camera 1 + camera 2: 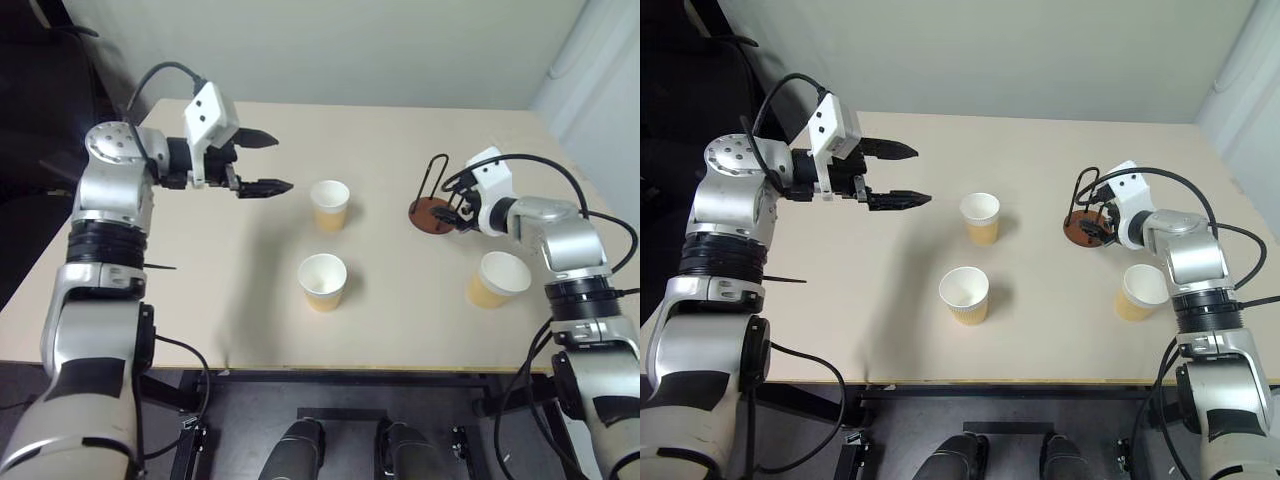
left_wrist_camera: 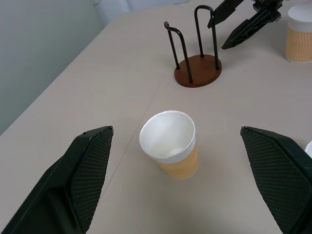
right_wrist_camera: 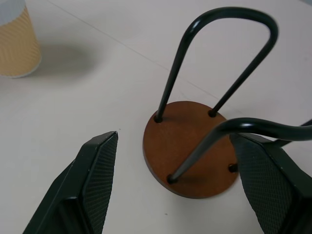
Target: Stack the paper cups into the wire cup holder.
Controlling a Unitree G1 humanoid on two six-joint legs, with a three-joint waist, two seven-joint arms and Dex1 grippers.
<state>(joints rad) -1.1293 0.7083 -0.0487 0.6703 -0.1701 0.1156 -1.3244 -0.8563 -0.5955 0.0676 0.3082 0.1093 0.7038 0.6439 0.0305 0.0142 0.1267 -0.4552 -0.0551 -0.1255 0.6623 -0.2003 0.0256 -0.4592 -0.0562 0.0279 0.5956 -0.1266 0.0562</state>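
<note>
Three paper cups upright on the tabletop — far cup (image 1: 329, 205), near cup (image 1: 322, 281), right-hand cup (image 1: 497, 279) — none yet in the wire cup holder (image 1: 434, 205). Left gripper (image 1: 262, 163) spread open, empty, level with the far cup just to its right. Right gripper (image 3: 185, 190) open, straddling the holder's base — holding nothing.

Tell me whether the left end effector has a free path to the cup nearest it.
Probably yes. The left end effector is open and points at that paper cup, which stands upright with bare table between them.
</note>
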